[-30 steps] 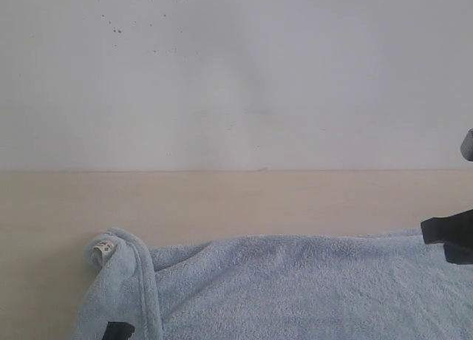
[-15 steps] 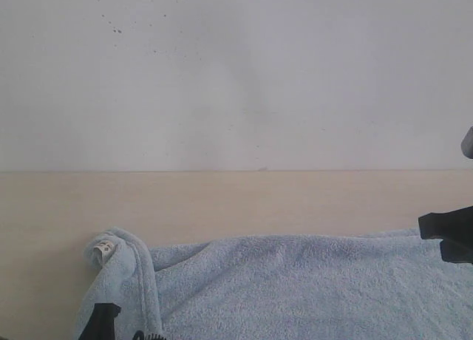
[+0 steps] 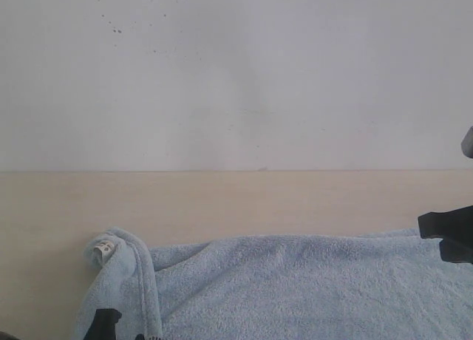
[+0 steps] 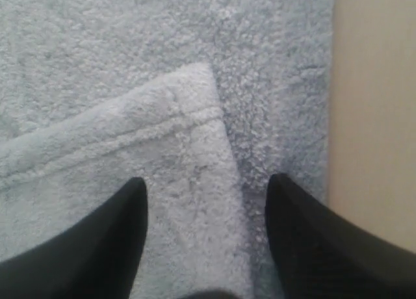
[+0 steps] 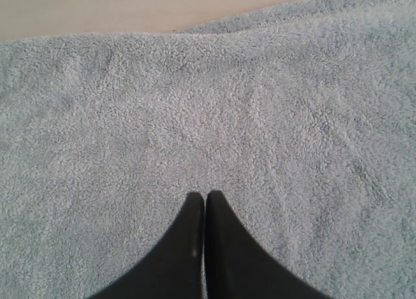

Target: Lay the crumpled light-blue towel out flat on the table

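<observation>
Beige table [image 3: 222,199] | towel [image 3: 295,281] corner folded | left jaws wide above | right jaws pressed together

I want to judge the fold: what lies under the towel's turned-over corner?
The turned-over corner rests on more of the same towel, with bare table beside its edge. Directly beneath the flap is covered; extra folds there cannot be ruled out.

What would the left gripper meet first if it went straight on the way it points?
Probably the towel: its folded-over corner lies ahead between the open fingers of the left gripper, though depth is unclear.
</observation>
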Action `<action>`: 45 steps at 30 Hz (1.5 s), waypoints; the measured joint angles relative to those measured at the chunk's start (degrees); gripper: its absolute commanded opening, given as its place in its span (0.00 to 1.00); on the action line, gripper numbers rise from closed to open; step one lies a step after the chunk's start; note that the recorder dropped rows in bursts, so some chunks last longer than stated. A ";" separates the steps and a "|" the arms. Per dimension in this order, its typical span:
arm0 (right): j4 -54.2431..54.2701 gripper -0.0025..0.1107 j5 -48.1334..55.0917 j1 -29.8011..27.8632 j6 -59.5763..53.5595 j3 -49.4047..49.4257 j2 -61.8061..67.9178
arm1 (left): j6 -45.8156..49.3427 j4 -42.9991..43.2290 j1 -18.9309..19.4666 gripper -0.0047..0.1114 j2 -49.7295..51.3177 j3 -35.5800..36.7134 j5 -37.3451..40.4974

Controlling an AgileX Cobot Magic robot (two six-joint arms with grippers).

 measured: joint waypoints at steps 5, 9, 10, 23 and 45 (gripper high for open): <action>0.15 0.02 0.10 0.00 0.00 0.00 0.00 | 1.59 0.23 0.00 0.31 1.34 -0.45 -0.22; 0.37 0.02 -0.31 0.00 0.00 0.00 0.00 | 1.80 0.23 0.00 0.08 2.17 -1.02 -0.45; 0.37 0.02 -0.67 0.00 0.00 0.00 0.00 | 1.83 0.23 0.00 0.08 2.31 -1.07 -0.45; 2.07 0.02 -2.58 0.00 -0.11 0.00 0.00 | -4.91 0.23 0.00 0.07 -4.25 -2.99 6.67; 5.21 0.02 -2.50 0.00 -1.28 0.00 0.00 | 4.72 -32.45 0.00 0.59 -15.26 -2.87 19.56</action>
